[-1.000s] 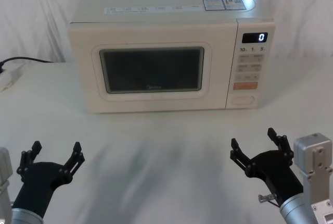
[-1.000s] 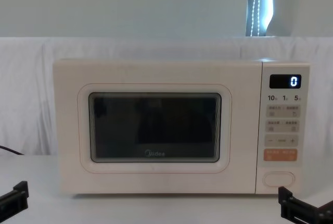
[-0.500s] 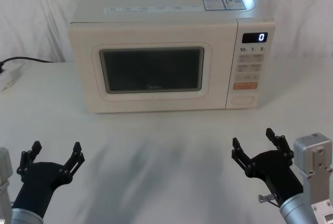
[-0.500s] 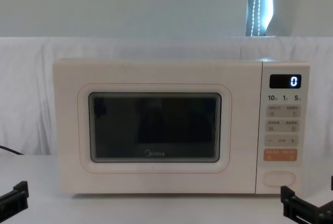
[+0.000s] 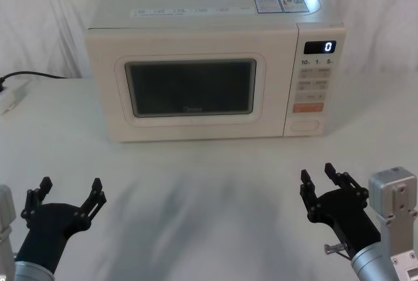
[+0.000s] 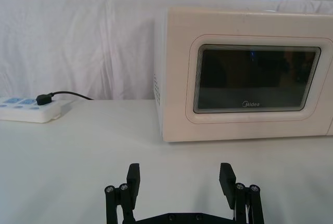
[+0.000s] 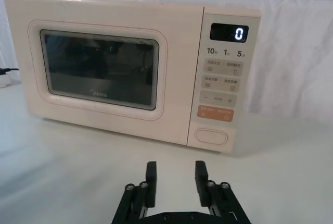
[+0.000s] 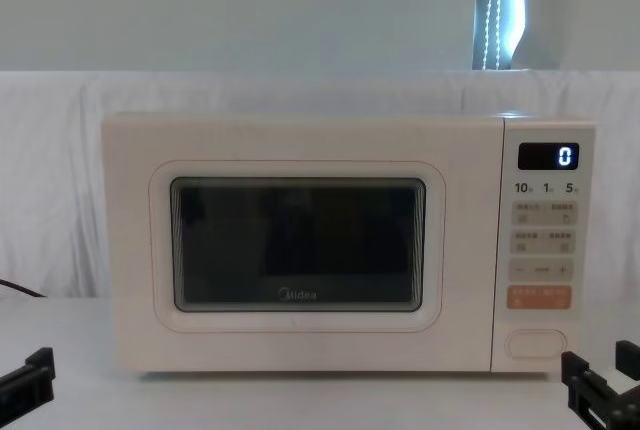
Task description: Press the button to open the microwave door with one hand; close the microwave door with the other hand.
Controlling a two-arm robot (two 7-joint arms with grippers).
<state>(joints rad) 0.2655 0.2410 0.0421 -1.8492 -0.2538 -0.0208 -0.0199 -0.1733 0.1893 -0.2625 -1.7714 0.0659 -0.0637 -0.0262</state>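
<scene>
Right now the right gripper (image 5: 319,178) is hovering low over the white table (image 5: 209,196), its black fingers (image 7: 151,176) standing apart but only by a narrow gap, with nothing between them. Ahead of those jaws, and a little above their line in the right wrist view, the button (image 7: 211,136) is sitting at the bottom of the control strip (image 7: 223,78), well apart from the fingertips. Just above it the orange key (image 7: 215,113) is showing, and higher still the display (image 7: 229,32) is reading 0.

Off to the left side of the right jaws, the microwave door (image 5: 191,88) is lying flush with the microwave (image 5: 209,6), shut, its dark window (image 7: 99,69) facing the robot.

Meanwhile the left gripper (image 5: 68,192) is hanging near the table's front edge on the other side, its jaws spread wide and empty. Straight ahead of those jaws the left front corner of the oven is standing well apart from them, with the door reaching away toward the right. Farther out to the left of the jaws a power strip (image 6: 28,110) is resting on the table with a black plug (image 6: 44,99) in it.
</scene>
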